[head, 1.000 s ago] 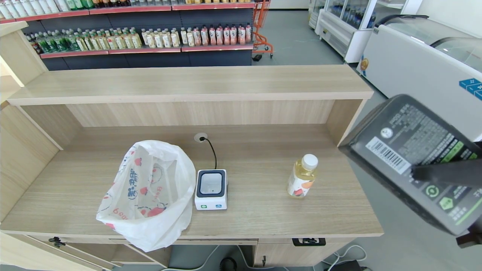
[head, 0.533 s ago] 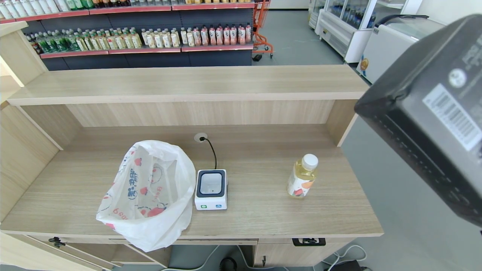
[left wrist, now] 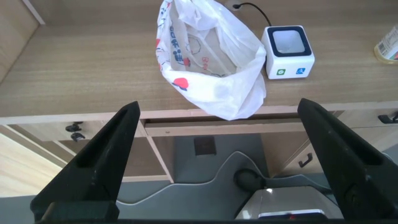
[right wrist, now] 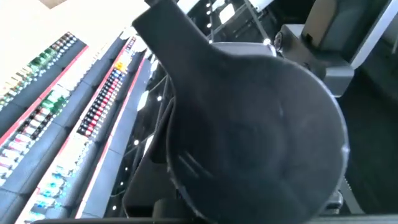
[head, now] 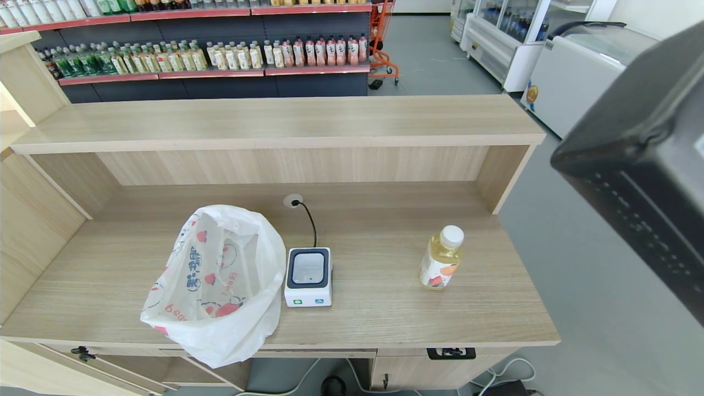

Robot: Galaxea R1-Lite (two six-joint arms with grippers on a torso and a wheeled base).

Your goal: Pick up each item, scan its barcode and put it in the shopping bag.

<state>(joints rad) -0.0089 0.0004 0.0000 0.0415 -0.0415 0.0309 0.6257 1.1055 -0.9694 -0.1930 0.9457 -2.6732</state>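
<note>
1. I have the right gripper (right wrist: pixel 205 93) clamped on the black container (head: pixel 649 165). The container is up in the air at the right of the head view, off the counter's right end and close to the camera. On the right wrist view its round dark face sits right in front of the lens.
2. I can't read which way the barcode faces. Only a sliver of pale label shows at the head view's right edge.
3. The left gripper (left wrist: pixel 217 168) is released, with its fingers (left wrist: pixel 93 162) spread wide and nothing between them. It hangs in front of the counter's near edge, above the top, facing the bag.
4. The shopping bag (head: pixel 214 280) is white with red print. It stands on the counter (head: pixel 385 313) left of centre with its mouth open, and its bottom slumps over the front edge.
5. The scanner (head: pixel 308 275) is just beside the bag on its right, window up. Its black cable (head: pixel 309 220) runs back to a hole in the counter.
6. The bottle (head: pixel 441 257) has a white cap and yellowish liquid. It stands upright on the right part of the counter, well apart from the scanner.
7. Behind the counter are store shelves (head: pixel 220 55) full of bottles, and chest freezers (head: pixel 577 71) stand at back right.
</note>
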